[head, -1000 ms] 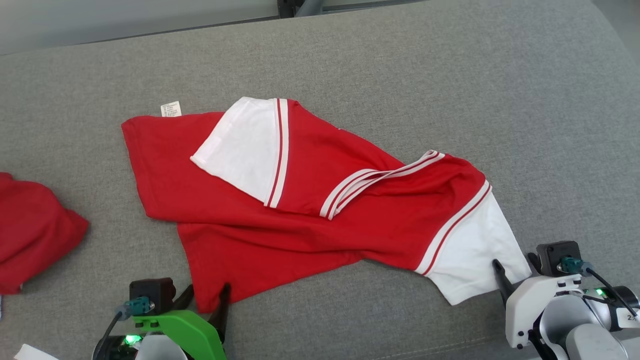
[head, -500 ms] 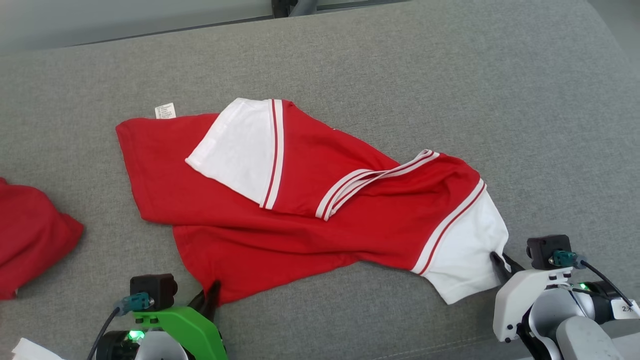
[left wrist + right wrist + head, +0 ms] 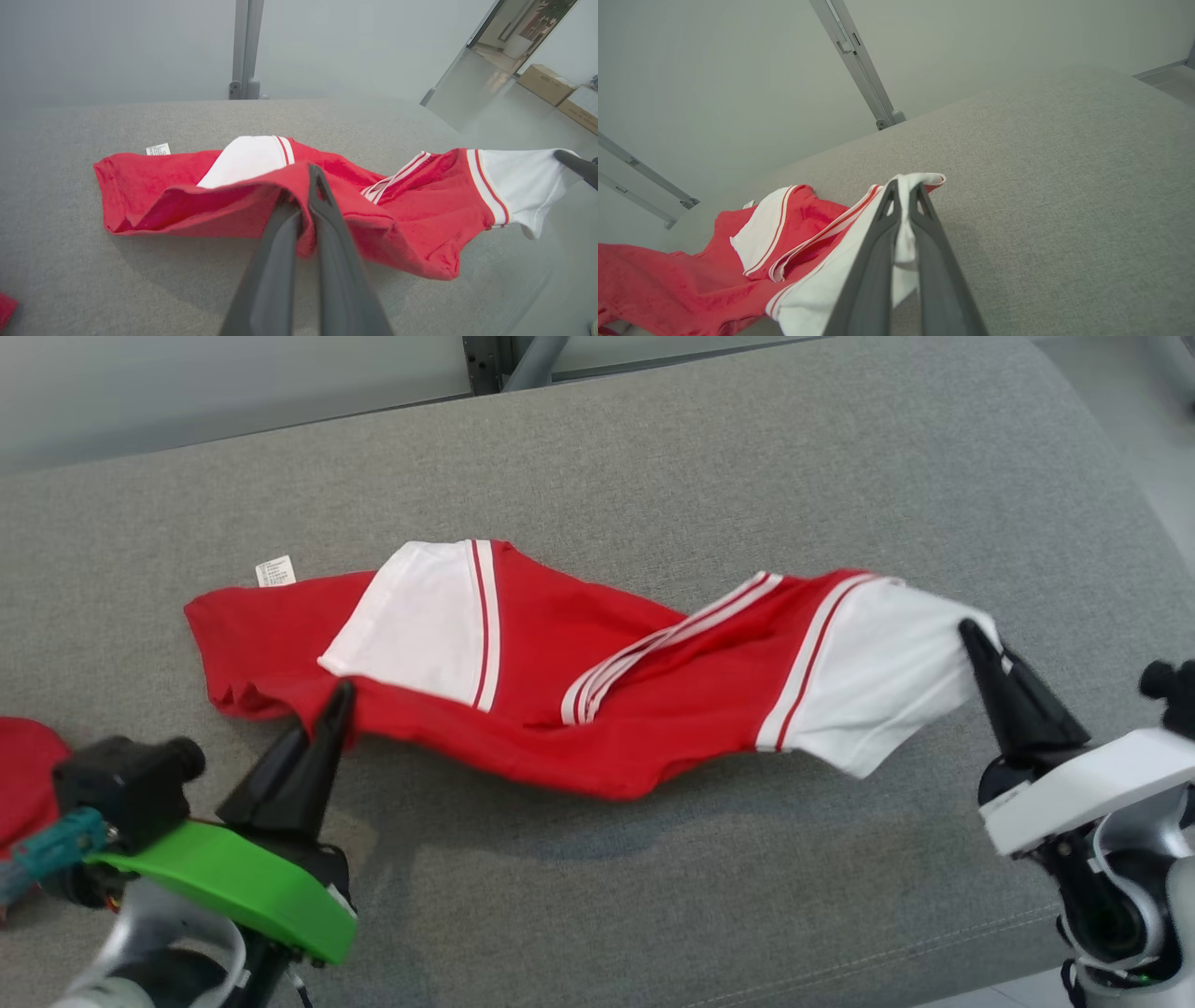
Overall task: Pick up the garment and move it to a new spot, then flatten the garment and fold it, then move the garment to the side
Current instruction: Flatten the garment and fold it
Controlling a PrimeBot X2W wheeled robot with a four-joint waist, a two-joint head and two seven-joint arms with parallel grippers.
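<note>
The garment [image 3: 597, 700] is a red T-shirt with white sleeves and white stripes, stretched across the grey cushion and partly raised off it. My left gripper [image 3: 344, 693] is shut on the red hem at its lower left; red cloth is pinched between the dark fingers [image 3: 308, 200] in the left wrist view. My right gripper [image 3: 969, 630] is shut on the white sleeve's edge at the right, and the sleeve cloth [image 3: 903, 219] runs between its fingers in the right wrist view. The far left part of the garment [image 3: 126, 186] still rests on the cushion.
Another red cloth [image 3: 23, 765] lies at the left edge of the grey cushion [image 3: 747, 476]. A metal post [image 3: 509, 355] stands behind the cushion's back edge. Cardboard boxes [image 3: 551, 84] sit on the floor far right.
Both grippers shut on the garment, left on the red hem and right on the white sleeve, then rose and carried those edges up and away. The head camera has shifted too.
</note>
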